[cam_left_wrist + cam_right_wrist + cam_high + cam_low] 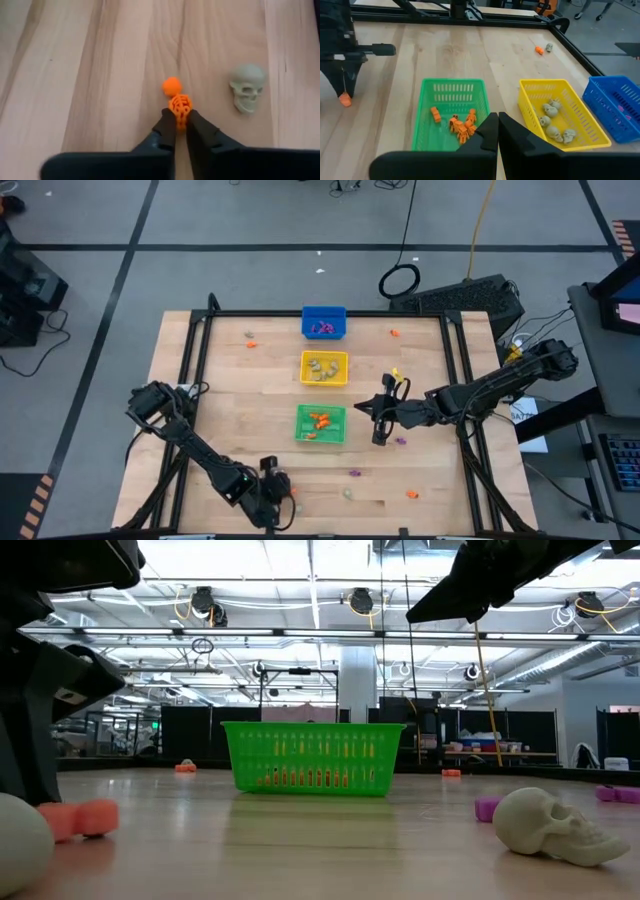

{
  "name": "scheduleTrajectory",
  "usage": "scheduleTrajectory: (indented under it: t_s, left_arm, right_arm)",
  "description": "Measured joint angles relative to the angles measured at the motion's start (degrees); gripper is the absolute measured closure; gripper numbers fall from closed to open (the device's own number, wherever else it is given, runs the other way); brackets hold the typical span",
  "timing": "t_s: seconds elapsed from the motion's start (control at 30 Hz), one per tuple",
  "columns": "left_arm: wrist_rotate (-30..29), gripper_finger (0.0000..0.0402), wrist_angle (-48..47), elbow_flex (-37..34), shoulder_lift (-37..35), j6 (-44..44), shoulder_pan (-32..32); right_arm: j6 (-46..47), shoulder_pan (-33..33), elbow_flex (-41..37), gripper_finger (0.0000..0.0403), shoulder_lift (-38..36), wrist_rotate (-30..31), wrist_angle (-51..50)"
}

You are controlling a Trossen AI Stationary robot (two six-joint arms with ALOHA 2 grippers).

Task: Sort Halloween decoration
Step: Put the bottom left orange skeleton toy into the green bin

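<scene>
Your left end effector sits clenched on an orange skeleton trinket at the table's near edge beside a pale skull (green bin collects orange), while the right end effector, clamped empty, waits by that bin.

Pale ball cut off by edge; purple trinkets indistinct.

Light wood table, smooth matt grain
Baskets look like slotted plastic: green basket glossy; beige skull matt.
</scene>
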Motion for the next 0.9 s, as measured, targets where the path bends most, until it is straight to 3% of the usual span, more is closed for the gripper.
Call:
scheduleTrajectory:
  t_s: [0.2,0.4,0.67,0.9]
  left_arm:
    - [-0.6,0.0394,-2.4,-0.2,-1.6,2.1,1.3]
    - [-4.1,0.0398,-4.4,-0.4,-8.4,7.5,5.9]
    - [-4.9,0.0399,-6.1,-0.3,-14.6,14.4,16.7]
    - [2.1,0.04,-4.8,-0.3,-13.5,21.6,29.6]
  right_arm:
    - [0.0,0.0,0.0,0.0403,0.0,0.0,0.0]
    - [0.0,0.0,0.0,0.0403,0.0,0.0,0.0]
    - [0.0,0.0,0.0,0.0403,0.0,0.0,0.0]
    - [0.0,0.0,0.0,0.0403,0.0,0.0,-0.1]
